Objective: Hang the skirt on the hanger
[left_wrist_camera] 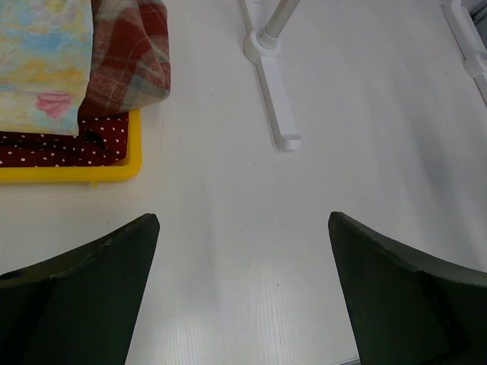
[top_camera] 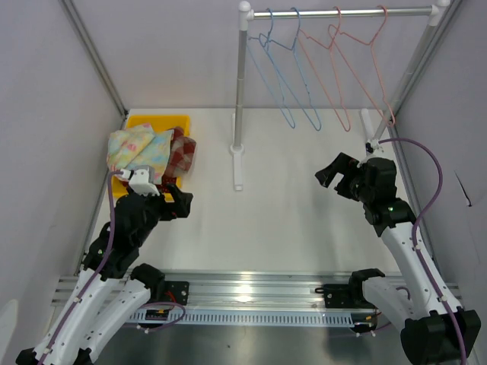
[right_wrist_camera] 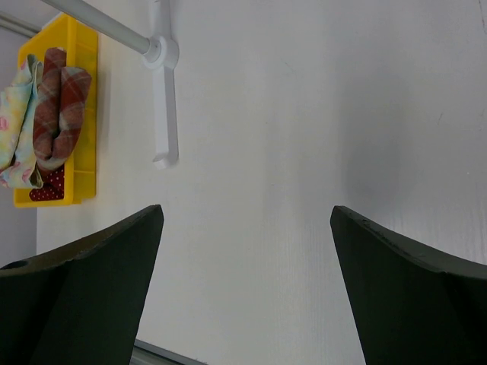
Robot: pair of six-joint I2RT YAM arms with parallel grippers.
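**A:** Where is the skirt?

**B:** In the yellow tray (top_camera: pixel 160 122) at the far left of the table (top_camera: pixel 289 220). A pile of folded clothes (top_camera: pixel 148 150) lies there; a pastel floral piece (left_wrist_camera: pixel 42 61) is on top; a red plaid piece (left_wrist_camera: pixel 129 53) lies beside it, spilling over the tray's right rim; a dark red dotted piece (left_wrist_camera: pixel 61 148) is underneath. Which of them is the skirt I cannot tell.

**A:** And the hangers?

**B:** Blue hangers (top_camera: pixel 289 80) and pink hangers (top_camera: pixel 346 76) hang from the rail (top_camera: pixel 342 12) at the far side; the rack's post (top_camera: pixel 239 91) stands on a white foot (top_camera: pixel 237 171) just right of the tray.

**A:** The left gripper?

**B:** The left gripper (top_camera: pixel 181 204) hovers over the table beside the tray's near right corner; its fingers (left_wrist_camera: pixel 91 289) are spread wide, with only bare table between them; it grips nothing.

**A:** The right one?

**B:** The right gripper (top_camera: pixel 335 173) is well apart from the tray, on the right side near the pink hangers; its fingers (right_wrist_camera: pixel 84 289) are equally wide apart; it holds nothing.
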